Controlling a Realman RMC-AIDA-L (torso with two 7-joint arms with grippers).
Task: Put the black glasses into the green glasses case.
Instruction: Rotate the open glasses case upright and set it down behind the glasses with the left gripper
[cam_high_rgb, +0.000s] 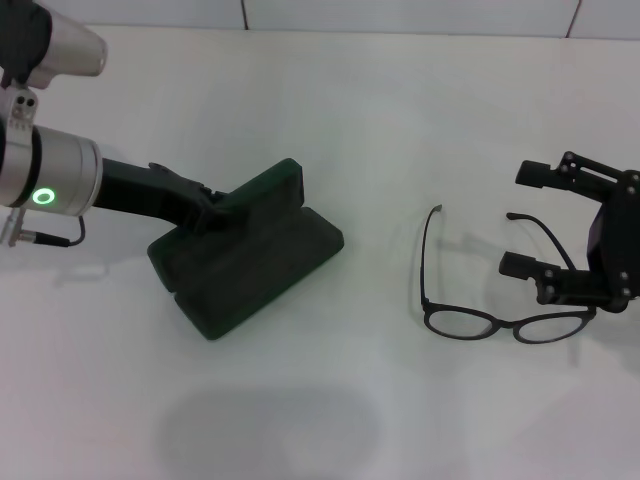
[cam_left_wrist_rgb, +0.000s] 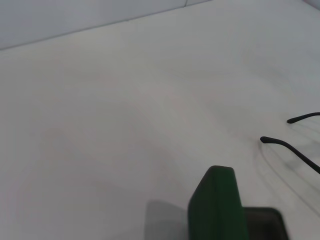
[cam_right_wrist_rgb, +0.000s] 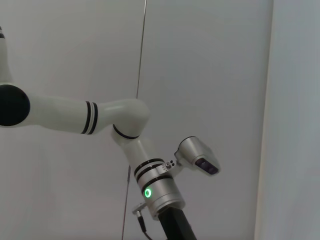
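Leftmost, my left claw (cam_high_rgb: 205, 205) sits at the green glasses case (cam_high_rgb: 250, 255), reaching in from the side where the lid meets the base. It seems to grip the raised lid, but I cannot tell for certain whether it is clenched on it or only resting against it. The case lies on the white table (cam_high_rgb: 350, 110), its lid propped partly up; my left wrist view shows the lid's edge standing and a strip of the dark lining beside it.

Further right, well apart from the case, the black glasses (cam_high_rgb: 490, 300) lie flat on the table with their lenses toward me and both temple arms unfolded, pointing away.

At the far right my right claw (cam_high_rgb: 540, 225) hangs spread wide well above the glasses, grasping nothing yet.

My judgement of the risks: the temple is thin and springy, so a pinch there may let the frame swing, twist or slip out during the lift. Closing low could scrape the table and push the glasses aside. With the temples unfolded they may catch on the case rim, and if my left claw loosens, the lid could drop over the opening
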